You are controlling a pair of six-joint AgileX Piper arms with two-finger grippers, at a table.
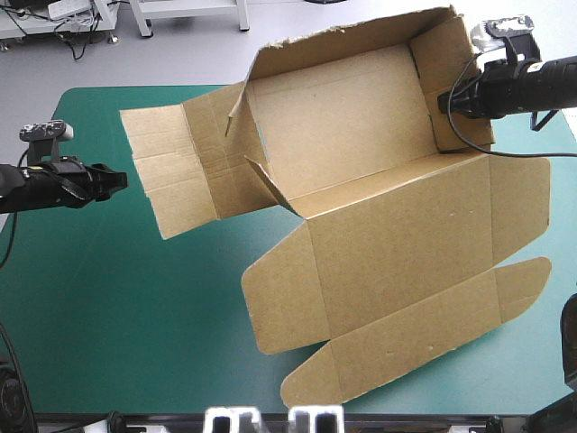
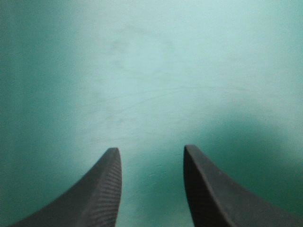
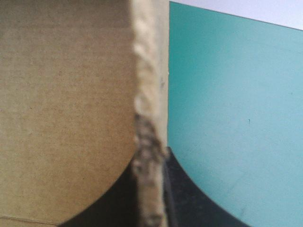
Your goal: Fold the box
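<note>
At the lower centre of the high view, closest to the camera, the box (image 1: 397,244) begins with its long tuck flap (image 1: 406,334), which lies flat on the teal-green surface (image 1: 108,307) and has a rounded tab at each end. Just above it in the frame the wide lid (image 1: 397,239) also lies flat, slanting up toward the right edge.

At middle left, the left end effector (image 1: 119,180) hangs over bare cover. In its wrist view (image 2: 150,150) the black fingers (image 2: 106,189) stand apart with nothing between them and only cover ahead. It is near the box's left end flap (image 1: 167,167) but not touching it; that flap lies spread at the upper left.

Farther back, at upper centre, the tray (image 1: 343,126) stands open, with its far long wall (image 1: 352,41) raised and ragged along the top. The right end wall (image 1: 451,63) is upright too. At the upper right, the right end effector (image 1: 448,104) pinches that end wall. In its wrist view (image 3: 150,156) the fingers all but meet, with the frayed board edge between them, brown board on one side and cover on the other.
</note>
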